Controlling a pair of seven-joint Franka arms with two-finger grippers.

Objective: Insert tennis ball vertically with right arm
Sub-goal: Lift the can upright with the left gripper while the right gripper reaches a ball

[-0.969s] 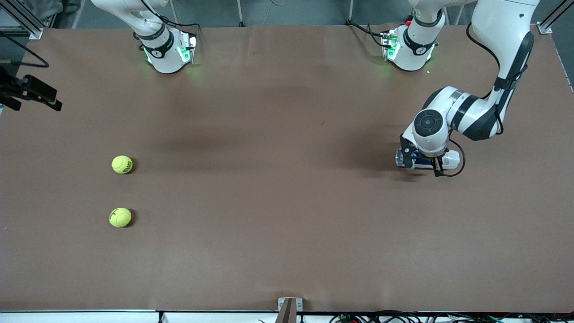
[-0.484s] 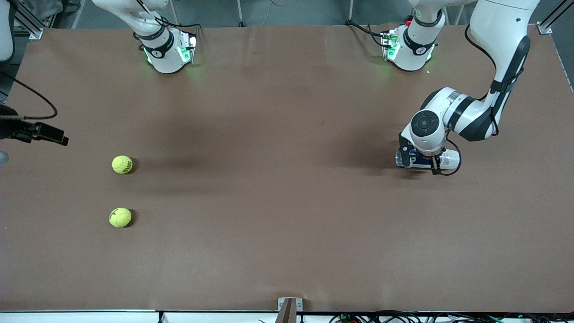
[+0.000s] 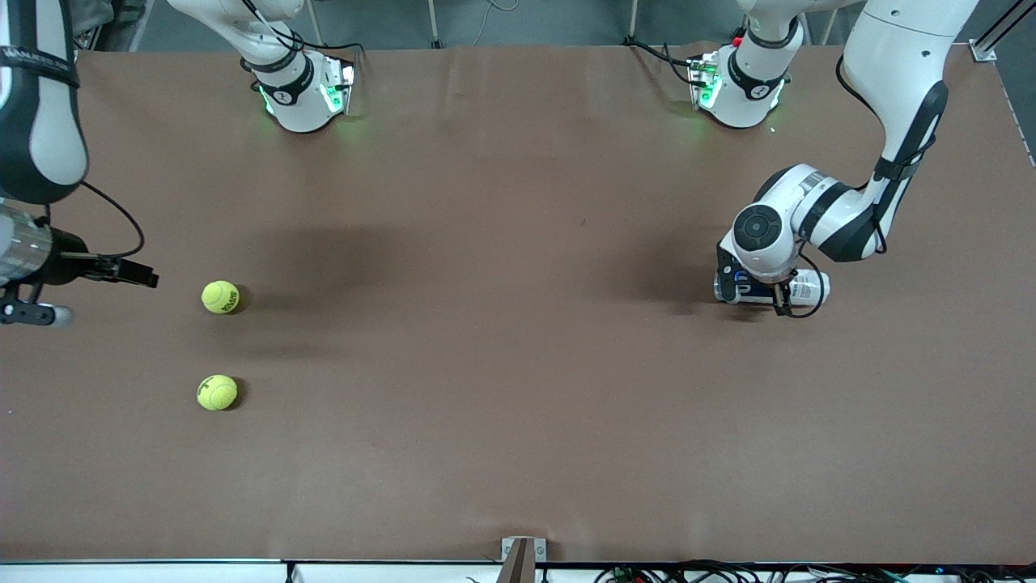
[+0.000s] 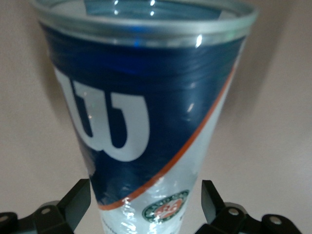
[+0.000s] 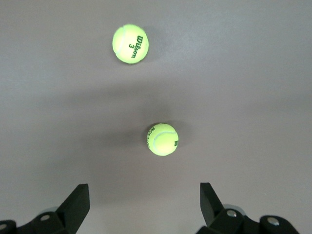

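Observation:
Two yellow-green tennis balls lie on the brown table toward the right arm's end, one [image 3: 220, 297] farther from the front camera than the other [image 3: 217, 393]. My right gripper [image 5: 145, 207] is open and empty, up in the air at that end of the table. Its wrist [image 3: 20, 251] shows at the frame's edge. In the right wrist view one ball [image 5: 162, 139] lies just ahead of the fingers and the other [image 5: 130, 44] lies farther off. My left gripper [image 3: 761, 293] is open, its fingers on both sides of a clear tennis ball can [image 4: 146, 112] with a blue label, apart from it.
The can [image 3: 812, 286] lies on its side on the table toward the left arm's end. The two arm bases [image 3: 303, 97] [image 3: 736, 89] stand along the table's edge farthest from the front camera. A small bracket [image 3: 522, 555] sits at the edge nearest to that camera.
My right arm has swung further into view and its wrist has come closer to the balls. My left gripper has shifted slightly over the can.

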